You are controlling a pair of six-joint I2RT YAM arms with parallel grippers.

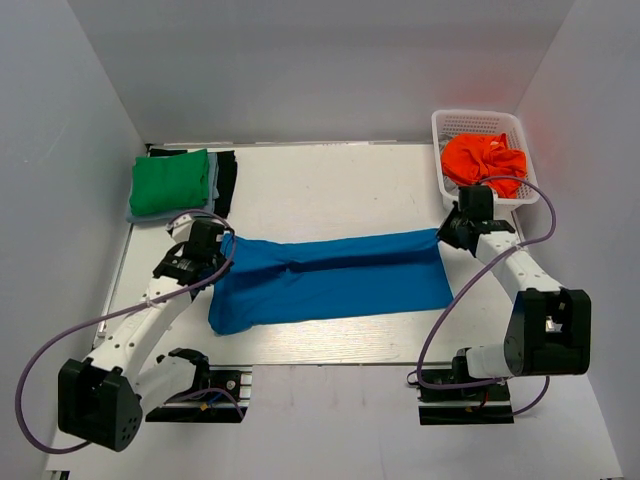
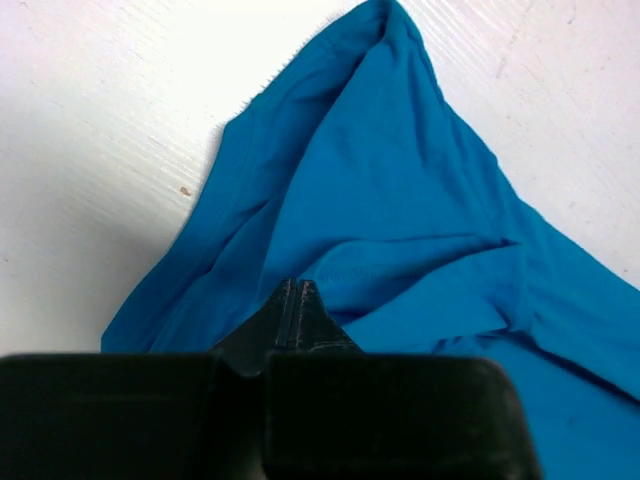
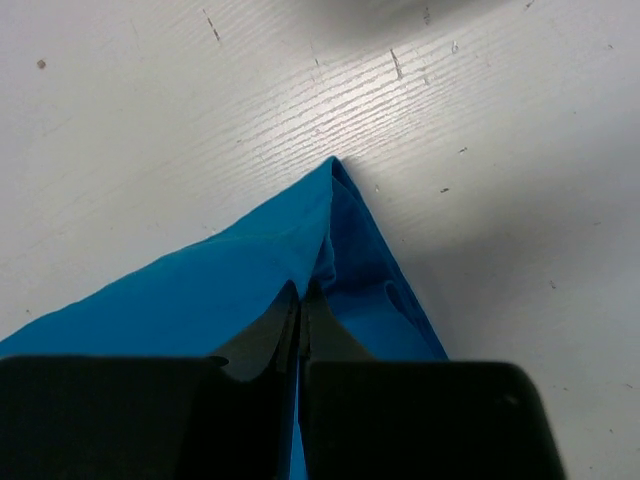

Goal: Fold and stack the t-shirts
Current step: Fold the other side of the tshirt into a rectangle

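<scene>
Your left pincer [image 2: 297, 300] is shut tight on one end of the blue tee [image 1: 330, 280]. Your right pincer [image 3: 300, 300] is shut tight on the other end. Between them the tee lies pulled long, likely so it folds neatly. The green tee [image 1: 170, 182] sits just beyond the left pincer.

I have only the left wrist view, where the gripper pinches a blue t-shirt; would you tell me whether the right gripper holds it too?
Observer: Yes, the right gripper is shut on the far right corner of the blue t-shirt, which lies stretched between both arms.
Operator: Thank you. Is anything folded already?
Observer: A folded green t-shirt lies at the far left, on top of darker t-shirts.
Operator: And is anything left to fold?
Observer: An orange t-shirt lies crumpled in the white basket at the far right.
</scene>
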